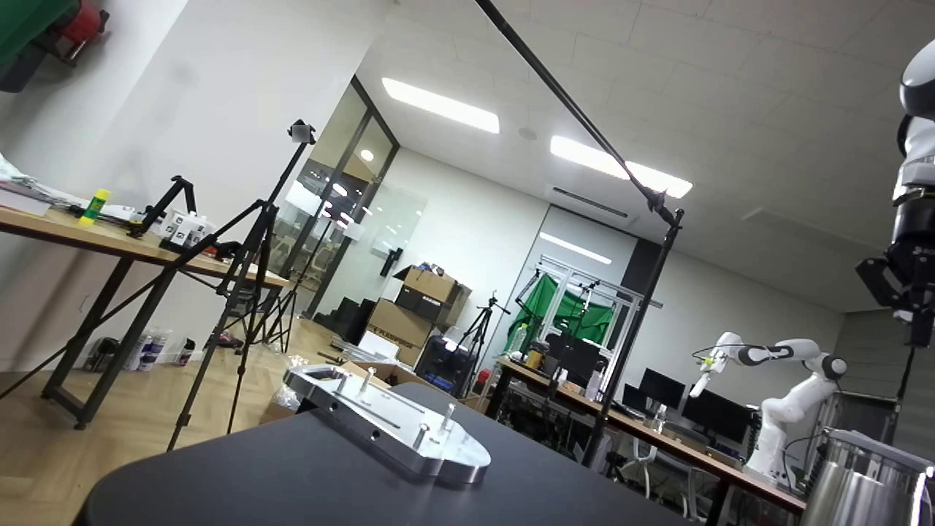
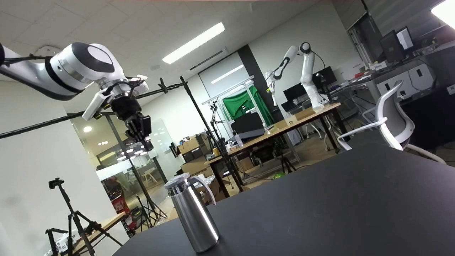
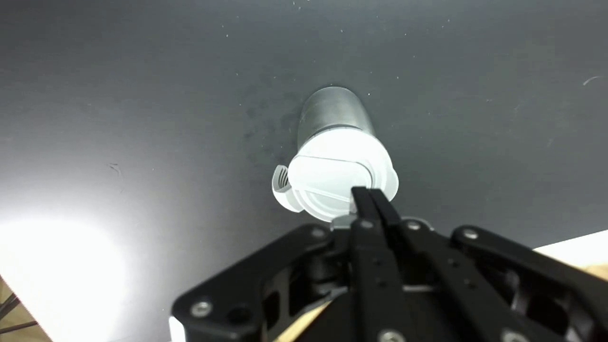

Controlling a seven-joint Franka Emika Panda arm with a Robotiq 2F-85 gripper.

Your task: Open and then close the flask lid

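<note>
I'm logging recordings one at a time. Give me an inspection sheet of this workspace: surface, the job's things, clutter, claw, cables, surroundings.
Surface: black tabletop, with faint scratches and glare in the wrist view.
Job's things: steel flask standing upright, its lid on; whether it is latched cannot be told.
Clutter: shiny metal plate on a black surface in an exterior view, apparently the same tabletop.
Claw: the claw is shut, holding nothing, above the lid and not touching it.
Cables: dark cable along the white arm in the background.
Surroundings: cardboard boxes, black tripod, office chair.
</note>
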